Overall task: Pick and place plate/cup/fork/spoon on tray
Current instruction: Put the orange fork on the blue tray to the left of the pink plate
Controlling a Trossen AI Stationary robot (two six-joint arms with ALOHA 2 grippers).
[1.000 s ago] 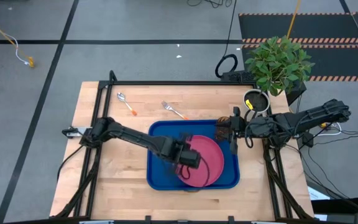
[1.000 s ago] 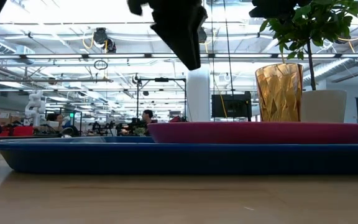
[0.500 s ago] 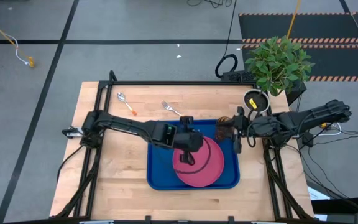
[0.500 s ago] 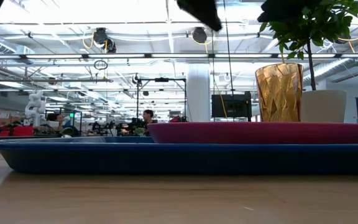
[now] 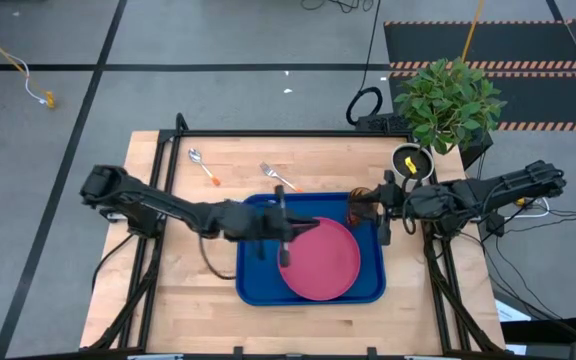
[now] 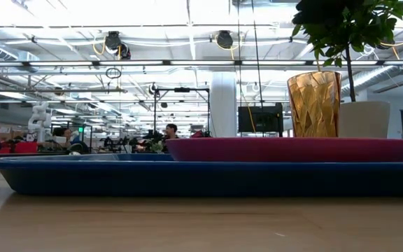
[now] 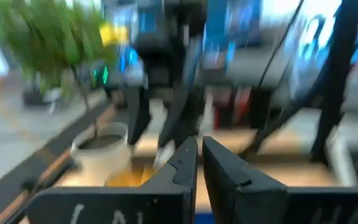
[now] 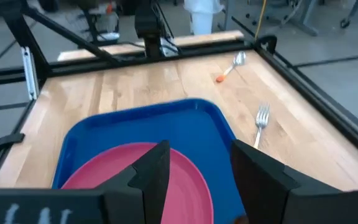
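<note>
The pink-red plate (image 5: 323, 260) lies flat in the blue tray (image 5: 256, 280), toward its right side. The amber cup (image 5: 361, 208) stands upright in the tray's far right corner and also shows in the low view (image 6: 314, 103). The fork (image 5: 280, 177) and the spoon (image 5: 204, 167) lie on the table beyond the tray's far edge. My left gripper (image 5: 293, 228) hangs above the tray's left half, shut and empty. My right gripper (image 5: 382, 216) is open and empty at the tray's right edge, high above the cup.
A potted green plant (image 5: 448, 105) stands at the table's far right corner. Bare wood lies left of the tray and along the near edge. Black frame rails run along the table's sides.
My left gripper has risen from just over the plate, going up out of the low view, and has moved a little toward the table's far left, over the tray's left half. The plate lies still in the tray.
</note>
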